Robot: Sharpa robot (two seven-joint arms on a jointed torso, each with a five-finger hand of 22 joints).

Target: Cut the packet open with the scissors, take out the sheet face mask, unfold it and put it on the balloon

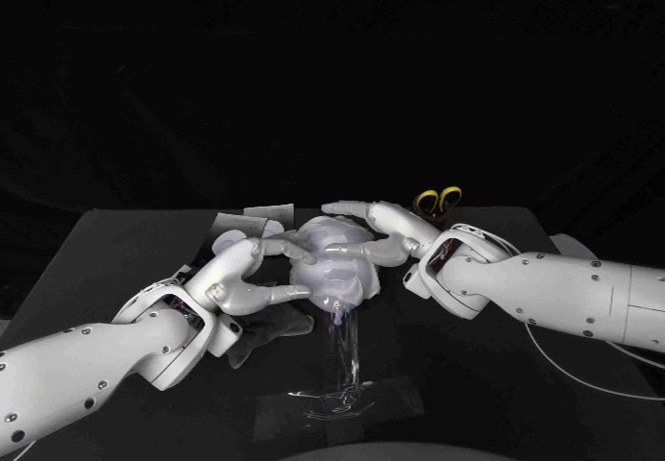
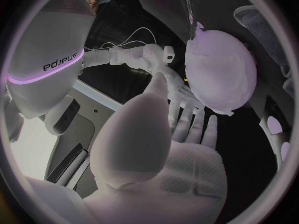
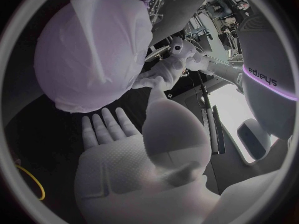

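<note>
A pale lilac balloon (image 1: pixel 332 274) stands on a clear stick at the table's middle, with the white sheet face mask (image 1: pixel 326 240) draped over it. My left hand (image 1: pixel 254 272) lies against the balloon's left side with its fingers spread on the mask. My right hand (image 1: pixel 384 230) reaches over the far top, its fingers touching the mask. In the left wrist view my left hand (image 2: pixel 184 129) stretches flat toward the balloon (image 2: pixel 221 72). The right wrist view has my right hand (image 3: pixel 118 144) open under the masked balloon (image 3: pixel 93 55). Neither hand grips anything.
Yellow-handled scissors (image 1: pixel 438 200) lie at the back, behind my right hand. The cut packet (image 1: pixel 254 220) lies at the back left. A dark cloth (image 1: pixel 278 327) sits under my left wrist. The clear stand's base (image 1: pixel 332 399) is taped down near the front edge.
</note>
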